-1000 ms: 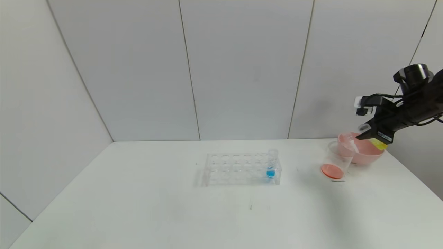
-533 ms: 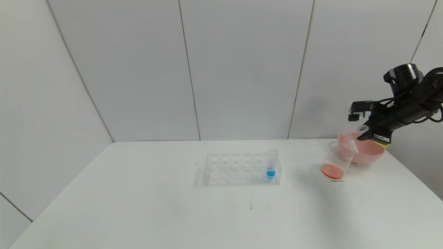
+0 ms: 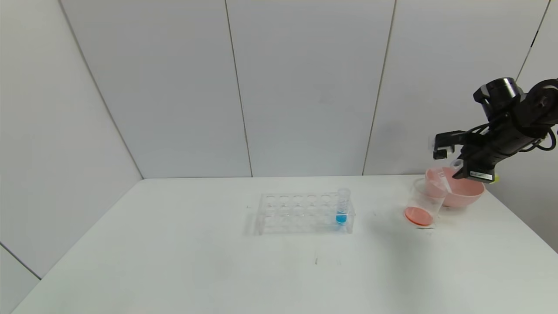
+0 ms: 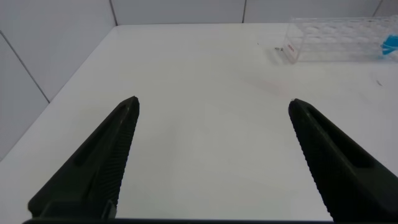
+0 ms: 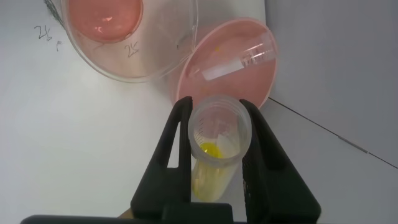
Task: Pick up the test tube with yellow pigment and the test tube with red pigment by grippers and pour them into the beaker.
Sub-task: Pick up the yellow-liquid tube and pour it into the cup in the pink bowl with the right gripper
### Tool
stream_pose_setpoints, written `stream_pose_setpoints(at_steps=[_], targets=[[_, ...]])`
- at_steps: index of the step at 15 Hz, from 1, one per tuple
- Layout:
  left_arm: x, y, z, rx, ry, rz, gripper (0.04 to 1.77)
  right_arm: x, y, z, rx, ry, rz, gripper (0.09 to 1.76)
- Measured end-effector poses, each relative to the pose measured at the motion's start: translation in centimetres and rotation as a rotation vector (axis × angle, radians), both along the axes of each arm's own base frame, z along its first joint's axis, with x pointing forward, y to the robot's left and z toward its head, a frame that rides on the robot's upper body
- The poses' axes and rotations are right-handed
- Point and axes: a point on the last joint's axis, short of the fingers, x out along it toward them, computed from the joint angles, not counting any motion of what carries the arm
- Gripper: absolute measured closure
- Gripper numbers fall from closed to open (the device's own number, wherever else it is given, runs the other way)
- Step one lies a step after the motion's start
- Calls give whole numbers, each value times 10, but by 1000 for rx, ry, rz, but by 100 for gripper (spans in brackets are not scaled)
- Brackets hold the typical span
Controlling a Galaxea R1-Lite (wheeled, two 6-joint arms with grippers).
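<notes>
My right gripper [image 3: 461,171] hangs above the pink bowl [image 3: 473,194] at the table's far right, shut on the test tube with yellow pigment [image 5: 217,140]. In the right wrist view the tube's open mouth faces the camera between the two fingers [image 5: 177,134], with yellow liquid inside. The beaker [image 3: 425,201] stands just left of the bowl, orange-red liquid at its bottom [image 5: 102,18]. The test tube with red pigment is out of view. My left gripper [image 4: 213,101] is open over bare table, out of the head view.
An empty clear tube [image 5: 239,61] lies in the pink bowl. A clear tube rack [image 3: 305,213] stands mid-table with a blue-liquid tube [image 3: 342,207] at its right end. The table's right edge runs close by the bowl.
My right gripper has stayed about in place with the yellow tube, turning at the wrist. The beaker, bowl and rack have stayed put.
</notes>
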Motion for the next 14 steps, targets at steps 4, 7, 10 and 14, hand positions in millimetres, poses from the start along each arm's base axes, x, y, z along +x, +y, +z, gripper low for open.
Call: stream_pose_setpoints(at_steps=[4, 7, 10, 14], targets=[[0, 0, 0, 0, 0, 0, 9, 0, 10, -2, -45, 21, 9, 132], [0, 0, 0, 0, 0, 0, 9, 2, 14, -7, -49, 39, 17, 132], [0, 0, 0, 0, 0, 0, 9, 3, 18, -11, -96, 58, 0, 132], [0, 0, 0, 0, 0, 0, 9, 3, 22, -11, -147, 64, 6, 132]])
